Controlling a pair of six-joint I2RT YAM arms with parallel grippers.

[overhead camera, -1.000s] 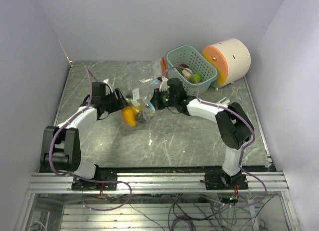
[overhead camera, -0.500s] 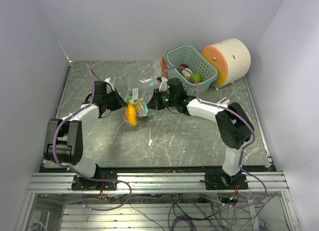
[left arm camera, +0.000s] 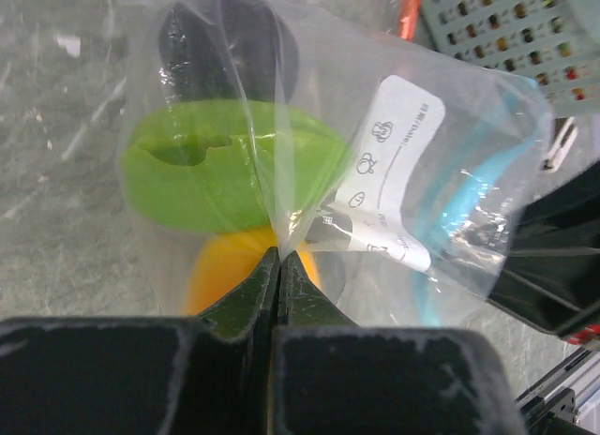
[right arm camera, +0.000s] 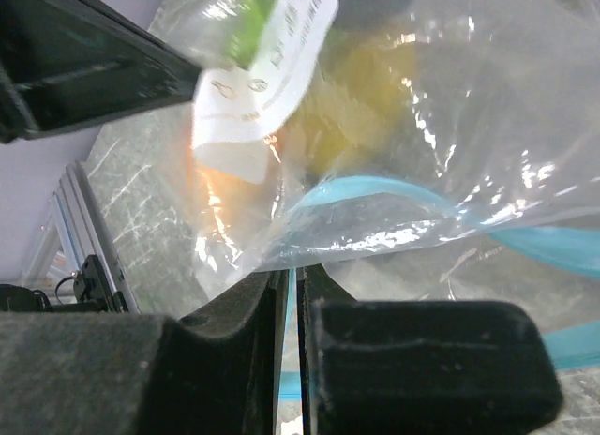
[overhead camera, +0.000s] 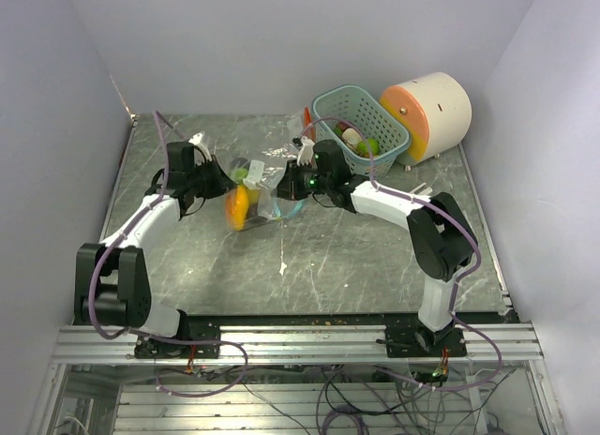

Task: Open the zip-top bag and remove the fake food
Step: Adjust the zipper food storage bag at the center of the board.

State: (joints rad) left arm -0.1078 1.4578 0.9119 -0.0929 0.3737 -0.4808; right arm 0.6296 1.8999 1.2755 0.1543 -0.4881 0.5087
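The clear zip-top bag [overhead camera: 260, 191] hangs stretched between both grippers over the middle of the table. My left gripper [overhead camera: 221, 180] is shut on a fold of the bag's film [left arm camera: 291, 201], its fingertips [left arm camera: 278, 257] pressed together. My right gripper [overhead camera: 287, 186] is shut on the opposite edge by the blue zip strip [right arm camera: 394, 193]. The fake food shows through the plastic: a green piece [left arm camera: 220, 163], an orange-yellow piece [left arm camera: 220, 266] and a dark piece [left arm camera: 230, 51]. A white label [left arm camera: 394, 158] sits on the bag.
A teal basket [overhead camera: 361, 127] holding a few toy items stands at the back right. Beside it lies a big cream cylinder with an orange face [overhead camera: 429, 114]. Grey walls close in the table on three sides.
My left gripper has shut on the bag's film. Both grippers and the bag have shifted a little toward the back of the table, and the bag has risen.
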